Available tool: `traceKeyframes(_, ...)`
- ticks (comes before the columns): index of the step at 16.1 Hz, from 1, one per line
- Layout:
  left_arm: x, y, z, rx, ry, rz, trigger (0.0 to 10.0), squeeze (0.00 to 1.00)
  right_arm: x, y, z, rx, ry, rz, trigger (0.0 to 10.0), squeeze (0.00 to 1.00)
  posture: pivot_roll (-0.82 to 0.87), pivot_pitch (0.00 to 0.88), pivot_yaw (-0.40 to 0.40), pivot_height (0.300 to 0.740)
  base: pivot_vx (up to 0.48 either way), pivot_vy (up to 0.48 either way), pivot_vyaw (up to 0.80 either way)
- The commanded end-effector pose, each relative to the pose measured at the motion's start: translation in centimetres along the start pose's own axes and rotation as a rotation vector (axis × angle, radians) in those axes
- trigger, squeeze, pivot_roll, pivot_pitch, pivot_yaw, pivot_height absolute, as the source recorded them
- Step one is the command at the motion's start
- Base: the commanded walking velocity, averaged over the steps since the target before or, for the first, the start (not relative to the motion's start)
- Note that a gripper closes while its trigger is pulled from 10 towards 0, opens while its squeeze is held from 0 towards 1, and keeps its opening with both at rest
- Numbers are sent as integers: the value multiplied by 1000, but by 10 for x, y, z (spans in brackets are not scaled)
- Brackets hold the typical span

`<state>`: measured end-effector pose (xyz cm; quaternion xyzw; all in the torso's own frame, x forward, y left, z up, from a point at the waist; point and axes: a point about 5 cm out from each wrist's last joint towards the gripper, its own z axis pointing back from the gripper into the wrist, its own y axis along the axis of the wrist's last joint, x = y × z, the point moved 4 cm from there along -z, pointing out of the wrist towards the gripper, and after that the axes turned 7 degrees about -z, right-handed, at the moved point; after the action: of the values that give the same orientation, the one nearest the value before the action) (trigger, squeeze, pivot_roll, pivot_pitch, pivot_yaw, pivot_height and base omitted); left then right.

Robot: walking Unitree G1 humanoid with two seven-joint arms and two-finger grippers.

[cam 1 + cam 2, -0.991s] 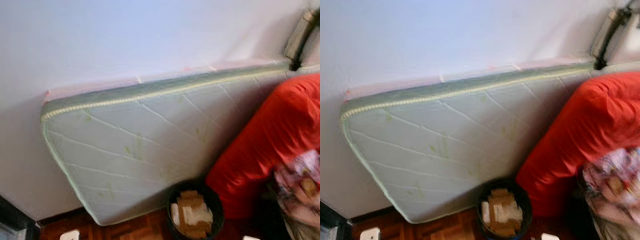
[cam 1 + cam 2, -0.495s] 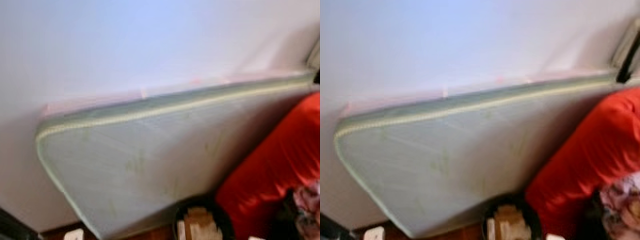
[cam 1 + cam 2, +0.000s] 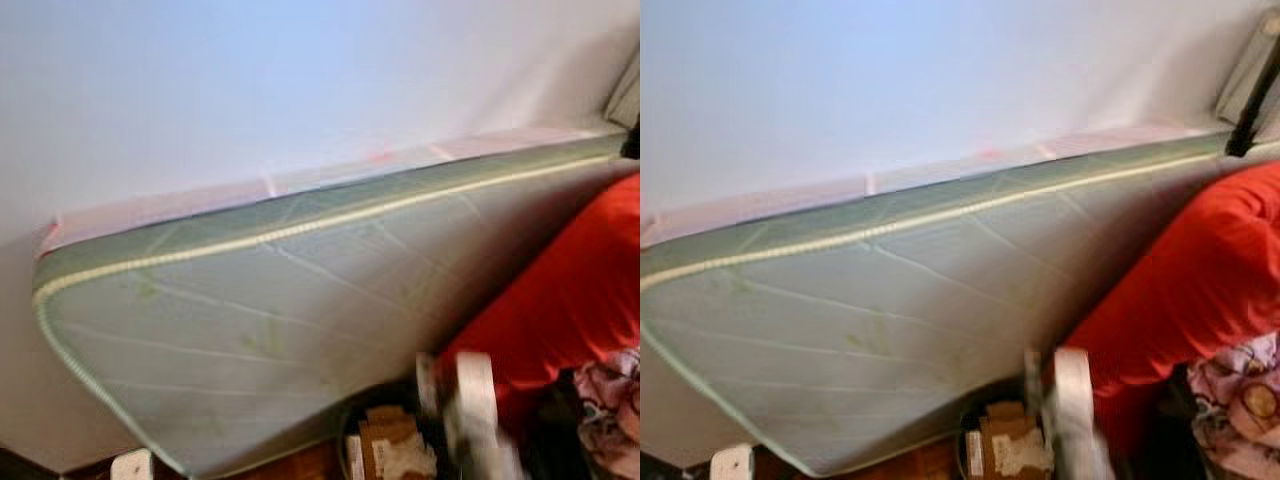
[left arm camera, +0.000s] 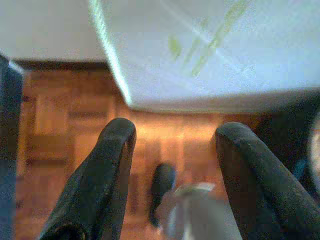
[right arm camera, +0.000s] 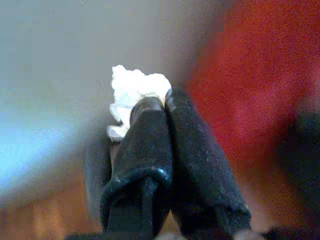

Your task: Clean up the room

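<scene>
Crumpled white tissue (image 5: 135, 92) is the one piece you hold: the right gripper (image 5: 162, 107) has its two black fingers pressed together on it, and the wad sticks out past the tips. In the head views you see this arm as a pale blur just above one dark bin (image 3: 385, 445), which has cardboard pieces (image 3: 1005, 440) inside. One quilted mattress (image 3: 270, 340) leans on the white wall (image 3: 250, 80), with one red cushion (image 3: 1200, 290) at its right. Your left gripper (image 4: 172, 137) has its two fingers wide apart, holding nothing, over the wooden floor (image 4: 55, 115).
</scene>
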<state>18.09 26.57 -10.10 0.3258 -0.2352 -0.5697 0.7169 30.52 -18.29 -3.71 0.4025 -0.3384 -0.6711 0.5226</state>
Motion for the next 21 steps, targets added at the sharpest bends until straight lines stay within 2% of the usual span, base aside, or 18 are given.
traceKeyframes(1,-4,-9,5,-7,9,16,10000,0,12,-15,8,-34,-52,-16,10000,0,50,50,-56,740,0,0,0)
traceKeyframes(2,-5,-7,5,10,9,3,10000,0,15,-10,7,-12,-67,-22,10000,0,53,56,-57,740,0,0,0)
traceKeyframes(3,24,41,-6,210,-25,-21,10000,0,18,-4,5,8,-76,-20,10000,0,65,90,-64,740,0,0,0)
traceKeyframes(4,50,83,-7,388,-51,-31,10000,0,21,0,4,16,-86,-15,10000,0,66,109,-67,740,0,0,0)
traceKeyframes(5,58,96,-2,457,-69,-42,10000,0,28,2,3,2,-107,-7,10000,0,71,120,-69,740,0,0,0)
traceKeyframes(6,59,96,-1,470,-73,-46,10000,0,31,2,3,0,-119,-8,10000,0,79,132,-71,740,0,0,0)
traceKeyframes(9,57,92,13,516,-72,-51,10000,0,62,-10,16,-23,-231,-55,10000,0,100,192,-65,740,0,0,0)
traceKeyframes(12,53,91,21,521,-65,-57,10000,0,68,-12,20,-5,-259,-56,10000,0,93,206,-52,740,0,0,0)
traceKeyframes(14,51,97,26,542,-63,-56,10000,0,66,-9,19,6,-247,-61,10000,0,89,213,-52,740,0,0,0)
traceKeyframes(16,54,107,34,571,-66,-50,10000,0,56,-7,16,16,-197,-47,10000,0,101,234,-49,740,0,0,0)
traceKeyframes(19,58,108,41,573,-76,-50,10000,0,44,-9,13,-3,-159,-27,10000,0,105,251,-49,740,0,0,0)
traceKeyframes(21,57,106,43,563,-75,-50,10000,0,42,-7,12,0,-147,-19,10000,0,103,258,-52,715,0,0,0)
